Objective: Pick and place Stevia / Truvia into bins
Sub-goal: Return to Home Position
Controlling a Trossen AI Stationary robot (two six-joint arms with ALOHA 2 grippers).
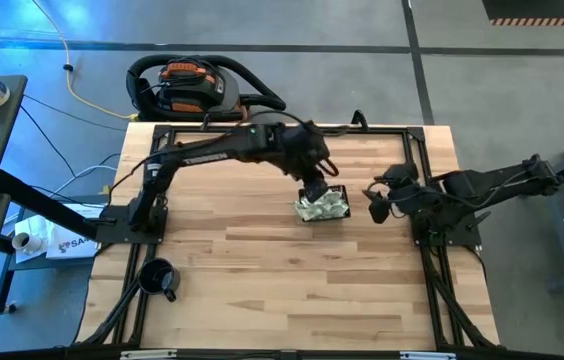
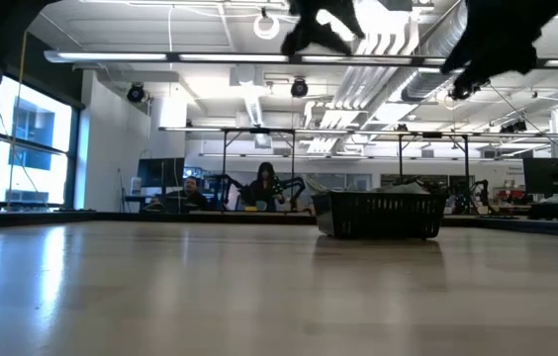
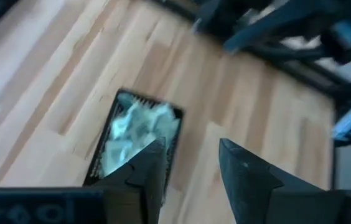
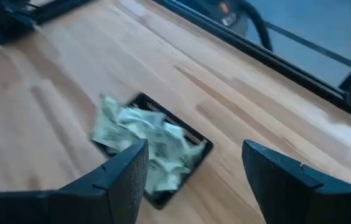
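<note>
The black mesh basket (image 1: 324, 206) sits on the table right of centre, heaped with pale green and white Stevia sachets (image 4: 145, 144) that spill over its left rim. In the low view the basket (image 2: 378, 215) stands on the tabletop. My left gripper (image 1: 320, 187) hangs open above the basket's far side; in its wrist view (image 3: 191, 163) the filled basket (image 3: 137, 138) lies below, nothing between the fingers. My right gripper (image 1: 375, 203) waits open, raised right of the basket (image 4: 191, 163).
A round black mug (image 1: 158, 276) stands near the table's near-left corner. A black frame rail (image 1: 292, 128) runs around the table edges. Bare wood (image 1: 292, 290) lies across the near half. People sit far off in the room (image 2: 264, 186).
</note>
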